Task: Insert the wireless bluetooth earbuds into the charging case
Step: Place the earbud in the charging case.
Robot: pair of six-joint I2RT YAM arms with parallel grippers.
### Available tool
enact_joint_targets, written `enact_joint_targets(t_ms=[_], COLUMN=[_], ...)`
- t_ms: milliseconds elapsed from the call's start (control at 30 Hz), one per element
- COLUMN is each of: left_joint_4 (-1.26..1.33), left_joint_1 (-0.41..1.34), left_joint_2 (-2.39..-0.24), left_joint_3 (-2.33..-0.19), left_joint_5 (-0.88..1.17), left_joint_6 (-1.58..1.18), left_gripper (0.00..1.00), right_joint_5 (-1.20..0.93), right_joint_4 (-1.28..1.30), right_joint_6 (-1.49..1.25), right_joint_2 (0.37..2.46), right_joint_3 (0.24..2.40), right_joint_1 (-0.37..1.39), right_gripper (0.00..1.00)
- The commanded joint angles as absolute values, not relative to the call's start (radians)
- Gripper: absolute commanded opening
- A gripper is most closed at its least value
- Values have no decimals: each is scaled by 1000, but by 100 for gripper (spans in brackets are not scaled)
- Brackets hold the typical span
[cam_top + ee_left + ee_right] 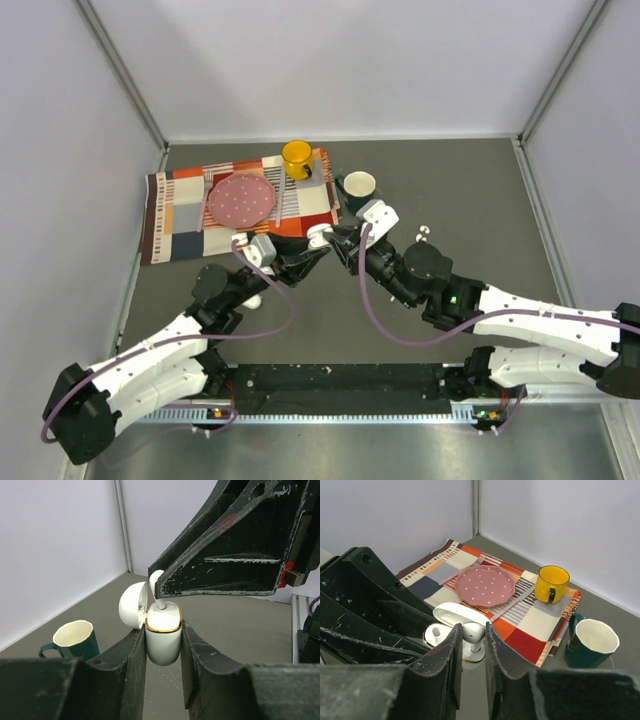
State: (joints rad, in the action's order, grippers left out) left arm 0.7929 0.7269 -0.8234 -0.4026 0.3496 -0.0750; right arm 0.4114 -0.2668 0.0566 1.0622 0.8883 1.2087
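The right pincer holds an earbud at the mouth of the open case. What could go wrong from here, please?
1. The earbud in the right pincer looks tilted over its slot; pushed down like this, it may jam at the opening instead of seating.
2. The left pincer grips the charging case only by its smooth rounded sides, so downward pressure might make it slip or turn.
3. The open lid stands close beside the earbud; a sideways move could knock it.

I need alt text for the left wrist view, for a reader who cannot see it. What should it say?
The left gripper clamps an open white case upright, and the right gripper, above it, holds an earbud with its stem at the case's opening. A green mug stands behind, at the lower left.
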Motion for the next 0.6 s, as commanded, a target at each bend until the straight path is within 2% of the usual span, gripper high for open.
enact_joint_targets(t_ms=[0,567], left_joint_4=[890,942], left_joint_1=[726,726], left_joint_2=[-795,-793], left_joint_3=[-397,-376], left_joint_5=[299,285], left_joint_6=[-52,-37], left_gripper=[0,0], right_joint_5=[443,460], right_joint_4=[-236,-206], right_joint_6=[72,68], right_joint_2=[1074,1109], right_joint_3=[933,986], right_joint_1=[1250,1253], right_gripper=[0,1])
